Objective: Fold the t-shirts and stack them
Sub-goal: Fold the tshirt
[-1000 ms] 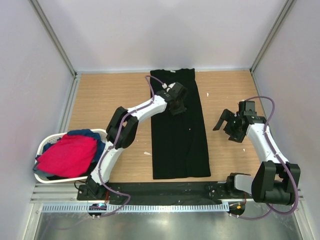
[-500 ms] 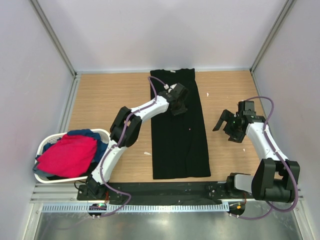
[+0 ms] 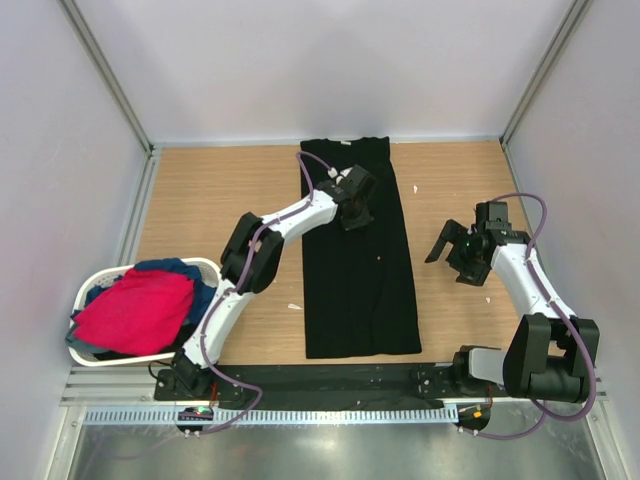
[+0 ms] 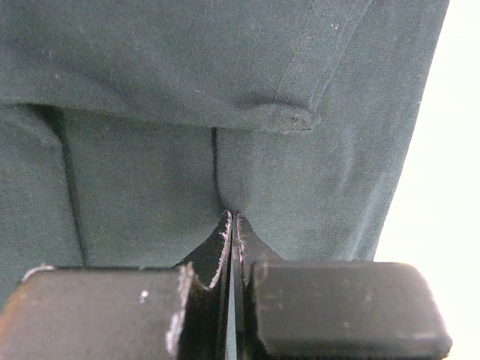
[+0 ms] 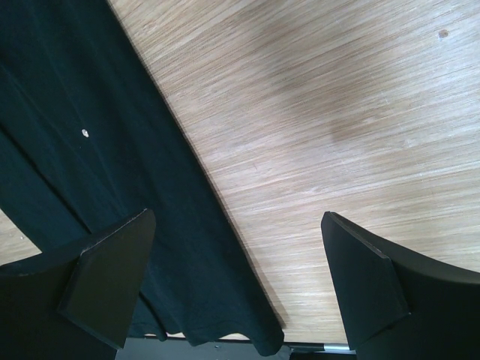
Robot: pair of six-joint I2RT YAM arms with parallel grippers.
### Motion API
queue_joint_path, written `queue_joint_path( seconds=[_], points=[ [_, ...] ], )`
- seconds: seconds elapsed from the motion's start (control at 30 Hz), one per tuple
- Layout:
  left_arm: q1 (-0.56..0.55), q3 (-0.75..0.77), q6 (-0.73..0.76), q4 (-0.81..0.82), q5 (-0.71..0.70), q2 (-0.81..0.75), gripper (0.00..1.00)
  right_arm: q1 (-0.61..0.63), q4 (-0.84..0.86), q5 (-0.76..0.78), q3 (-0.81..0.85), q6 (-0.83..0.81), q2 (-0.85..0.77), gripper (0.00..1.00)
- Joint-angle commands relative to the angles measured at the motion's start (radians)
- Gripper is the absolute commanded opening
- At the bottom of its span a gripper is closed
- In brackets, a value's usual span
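A long black t-shirt [image 3: 362,290] lies flat down the middle of the wooden table, folded into a narrow strip with its collar at the far end. My left gripper [image 3: 354,213] rests on its upper part, near the middle of its width. In the left wrist view the left gripper [image 4: 232,219] is shut, and a crease of the black t-shirt [image 4: 322,172] is pinched at its tips. My right gripper [image 3: 456,253] hangs open over bare wood to the right of the shirt. In the right wrist view its fingers [image 5: 112,270] spread wide, with the black t-shirt's [image 5: 82,150] right edge below them.
A white oval basket [image 3: 92,284] stands at the near left. It holds a red t-shirt [image 3: 135,310] lying over a blue one [image 3: 176,267]. Grey walls close in the table [image 3: 220,200] on three sides, and a metal rail runs along the near edge.
My left gripper has closed fully onto the black t-shirt and lowered slightly onto the cloth. The right arm has stayed where it was, open.
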Motion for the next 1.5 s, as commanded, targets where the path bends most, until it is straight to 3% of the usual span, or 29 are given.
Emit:
queue_joint_path(
  seconds=[0.0, 0.57, 0.6, 0.67, 0.73, 0.87, 1.07, 1.2, 1.23, 1.33, 1.47],
  points=[
    [0.019, 0.043, 0.050, -0.008, 0.011, -0.026, 0.00, -0.003, 0.026, -0.008, 0.013, -0.012, 0.004, 1.00],
    [0.051, 0.106, 0.143, -0.057, 0.052, -0.026, 0.02, -0.002, 0.031, -0.011, 0.003, -0.015, 0.019, 1.00],
    [0.051, 0.114, 0.149, -0.065, 0.054, -0.022, 0.06, -0.003, 0.031, -0.016, 0.001, -0.015, 0.021, 1.00],
    [0.051, 0.135, 0.162, -0.091, 0.060, -0.008, 0.27, -0.003, 0.031, -0.022, -0.002, -0.018, 0.019, 1.00],
    [0.050, 0.137, 0.186, -0.109, 0.100, -0.023, 0.37, -0.002, 0.029, -0.033, -0.007, -0.019, 0.006, 1.00],
    [0.031, 0.033, 0.206, -0.125, 0.101, -0.144, 0.39, 0.018, 0.020, -0.051, -0.016, -0.015, -0.037, 1.00],
    [-0.041, -0.315, 0.160, -0.071, 0.084, -0.409, 0.38, 0.162, 0.018, -0.036, -0.048, 0.031, -0.085, 0.93],
    [-0.084, -0.579, 0.032, 0.064, 0.118, -0.615, 0.38, 0.309, 0.024, 0.029, -0.111, 0.091, -0.082, 0.88],
    [-0.110, -0.652, 0.002, 0.091, 0.119, -0.634, 0.35, 0.313, 0.026, 0.035, -0.122, 0.100, -0.080, 0.82],
    [-0.176, -0.713, -0.096, 0.121, 0.074, -0.683, 0.30, 0.331, 0.024, 0.030, -0.116, 0.112, -0.082, 0.71],
    [-0.222, -0.866, -0.221, 0.119, 0.072, -0.773, 0.30, 0.354, 0.006, 0.010, -0.126, 0.163, -0.100, 0.71]
  ],
)
